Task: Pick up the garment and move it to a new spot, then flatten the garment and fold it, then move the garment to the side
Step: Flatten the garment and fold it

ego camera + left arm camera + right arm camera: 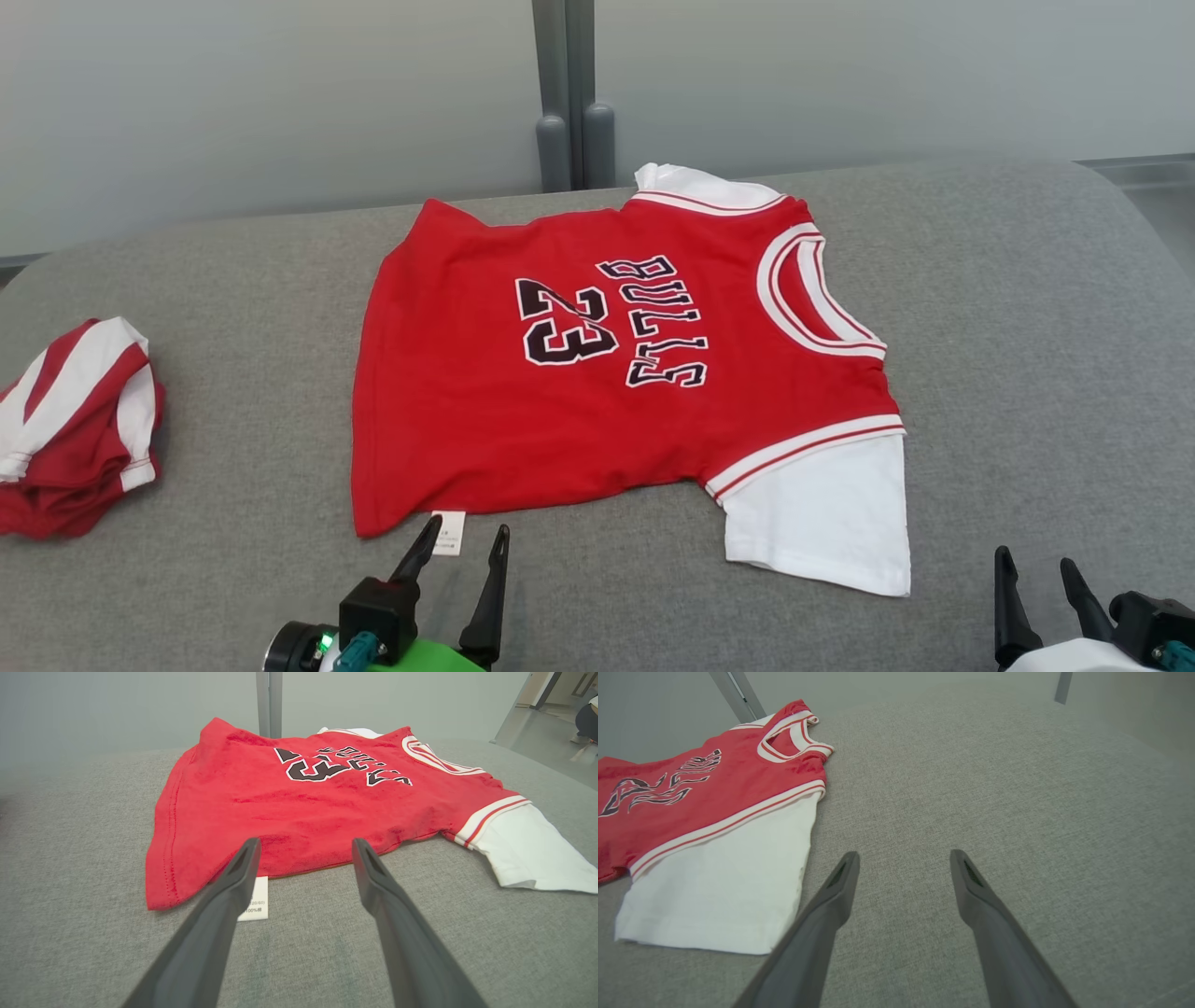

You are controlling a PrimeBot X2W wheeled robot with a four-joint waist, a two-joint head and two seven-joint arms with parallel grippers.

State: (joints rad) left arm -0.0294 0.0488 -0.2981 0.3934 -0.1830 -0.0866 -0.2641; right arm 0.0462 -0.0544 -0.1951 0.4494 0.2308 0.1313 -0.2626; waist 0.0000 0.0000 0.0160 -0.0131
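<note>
A red jersey garment (597,373) with white sleeves and the number 23 lies flat on the grey padded table (1027,373), neck to the right. Its near hem (299,854) and white label (254,898) sit just ahead of my left gripper (467,541), whose jaws stand open and hold nothing, the same gripper (306,847) in its wrist view. My right gripper (1036,569) stands open at the lower right, clear of the cloth. In the right wrist view the gripper (903,858) hovers over bare table, with the white sleeve (719,882) to its left.
A second red and white garment (75,429) lies bunched at the table's left edge. A grey wall with a vertical post (565,93) runs behind the table. Bare grey surface stretches right of the jersey.
</note>
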